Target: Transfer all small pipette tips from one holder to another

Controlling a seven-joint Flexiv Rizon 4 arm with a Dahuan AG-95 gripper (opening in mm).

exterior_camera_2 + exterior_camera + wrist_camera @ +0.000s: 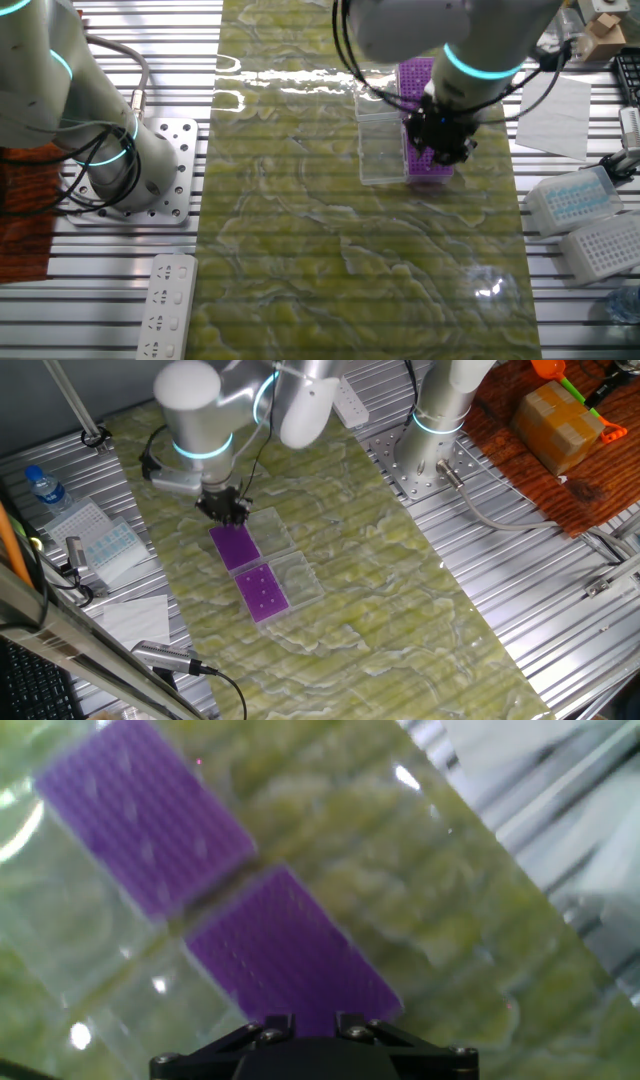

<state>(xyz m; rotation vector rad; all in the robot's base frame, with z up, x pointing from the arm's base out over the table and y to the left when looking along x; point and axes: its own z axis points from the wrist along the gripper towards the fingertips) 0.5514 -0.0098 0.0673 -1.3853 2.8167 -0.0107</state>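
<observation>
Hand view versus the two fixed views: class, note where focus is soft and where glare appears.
Hand view: soft throughout, both purple racks blurred, tips on the far one only faint pale marks. One fixed view: sharp, pale dots clear on the near rack. The other fixed view: sharp, with bright glare streaks on the green mat.

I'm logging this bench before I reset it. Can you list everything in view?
Purple pipette-tip racks: two, purple, end to end mid-mat in clear hinged boxes.
Small whitish pipette tips: a few, pale, on the rack farther from the gripper.
Green patterned mat: one, covering the table.
Plastic water bottle: one, blue-capped, table edge.
White power strip: one, on the metal slats.
Cardboard box: one, brown, far corner.
Black two-finger gripper: one, over the other rack.
</observation>
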